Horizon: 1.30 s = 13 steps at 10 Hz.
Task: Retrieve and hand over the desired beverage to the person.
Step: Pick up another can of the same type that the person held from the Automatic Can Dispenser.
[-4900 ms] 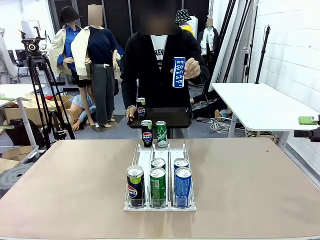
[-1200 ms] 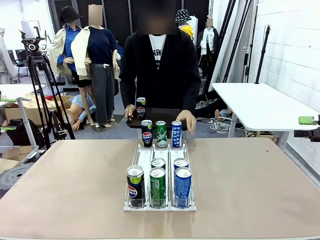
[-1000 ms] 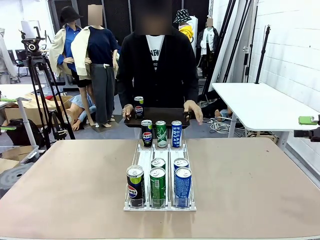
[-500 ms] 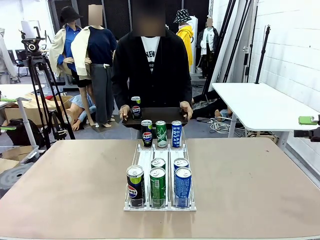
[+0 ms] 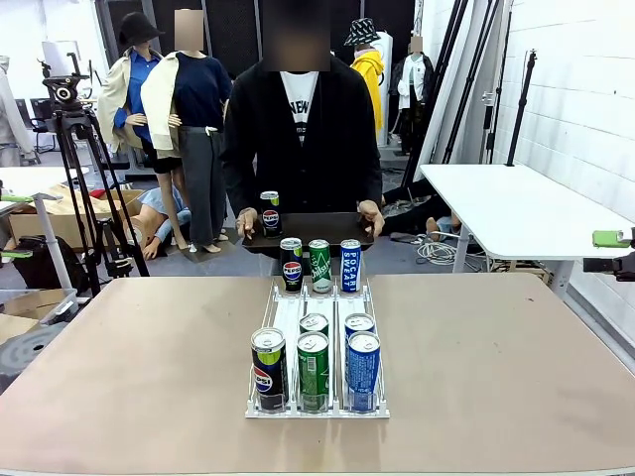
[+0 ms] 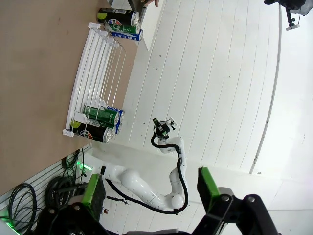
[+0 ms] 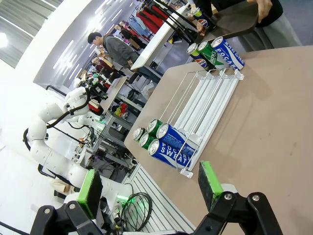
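— Front view?
— I see the person across the worktop, both hands on a black tray. Cans stand in the white rack and just behind it.
— Left wrist?
— My left gripper is wide, empty.
— Right wrist?
— My right gripper is wide and empty too.

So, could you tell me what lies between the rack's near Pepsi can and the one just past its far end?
Nothing: in the front view the rack lane is bare between the near Pepsi can and the far Pepsi can.
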{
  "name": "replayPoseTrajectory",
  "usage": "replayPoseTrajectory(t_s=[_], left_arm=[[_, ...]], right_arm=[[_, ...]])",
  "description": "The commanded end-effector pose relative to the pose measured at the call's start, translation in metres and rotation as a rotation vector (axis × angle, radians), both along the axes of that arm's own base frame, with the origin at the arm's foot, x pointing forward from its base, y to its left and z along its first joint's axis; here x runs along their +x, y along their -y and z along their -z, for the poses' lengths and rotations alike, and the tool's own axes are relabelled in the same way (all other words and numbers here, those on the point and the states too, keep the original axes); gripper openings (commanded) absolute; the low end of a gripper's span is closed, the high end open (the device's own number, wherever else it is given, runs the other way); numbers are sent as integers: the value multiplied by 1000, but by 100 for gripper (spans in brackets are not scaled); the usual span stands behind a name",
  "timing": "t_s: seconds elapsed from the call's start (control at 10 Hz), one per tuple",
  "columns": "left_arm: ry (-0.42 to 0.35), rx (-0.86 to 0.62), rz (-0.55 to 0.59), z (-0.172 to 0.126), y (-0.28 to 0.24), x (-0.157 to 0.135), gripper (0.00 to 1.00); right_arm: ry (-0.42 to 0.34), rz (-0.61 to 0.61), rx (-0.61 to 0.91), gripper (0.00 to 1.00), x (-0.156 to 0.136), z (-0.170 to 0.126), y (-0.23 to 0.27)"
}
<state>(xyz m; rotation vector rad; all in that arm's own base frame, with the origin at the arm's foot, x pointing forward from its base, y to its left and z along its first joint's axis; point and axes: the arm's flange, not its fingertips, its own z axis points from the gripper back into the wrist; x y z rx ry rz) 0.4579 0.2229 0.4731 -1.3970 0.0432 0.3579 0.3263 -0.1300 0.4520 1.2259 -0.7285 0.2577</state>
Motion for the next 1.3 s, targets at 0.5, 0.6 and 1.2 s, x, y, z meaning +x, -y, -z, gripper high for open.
replayPoseTrajectory(t_s=[0.5, 0.6, 1.2], left_arm=[[23, -95, 185, 10, 6, -39, 100], [21, -117, 194, 13, 5, -42, 100], [-85, -156, 338, 38, 37, -46, 100]], right_arm=[[-23, -25, -24, 100, 11, -11, -12], [-23, -32, -38, 100, 15, -17, -18], [-47, -70, -148, 100, 41, -67, -85]])
